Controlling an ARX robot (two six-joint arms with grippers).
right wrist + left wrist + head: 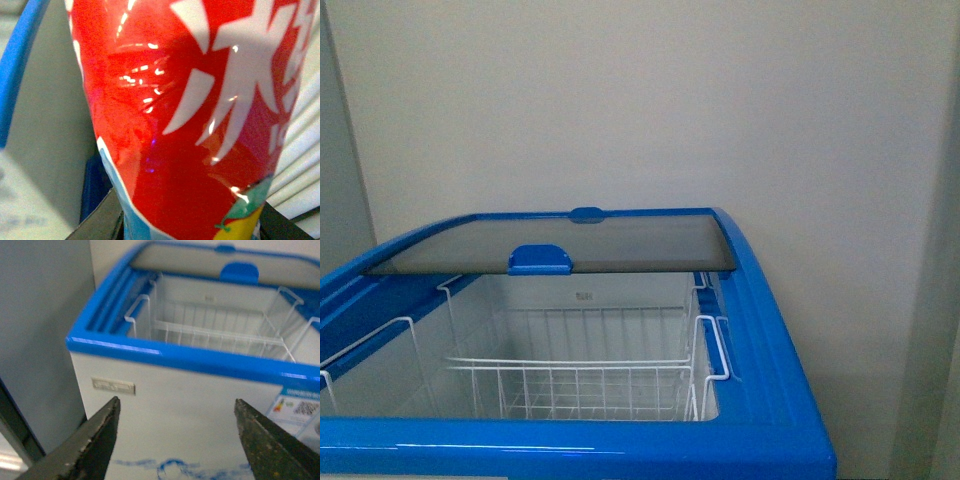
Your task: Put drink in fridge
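open fridge (775, 340), white wire basket (580, 380) inside

Wire basket (582, 386) in fridge (570, 436), lid (640, 244) over rear

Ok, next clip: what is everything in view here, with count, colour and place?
fridge: one, white body, blue rim, straight ahead, near end open
glass lid: one, with blue handle, slid to the far end
wire basket: one clear, white, inside the fridge
drink: one, red label, white lettering, in the right gripper
sticker: one, on the fridge front
wall: pale, behind the fridge
left gripper: dark, open, empty, facing the fridge front
right gripper: shut on the drink
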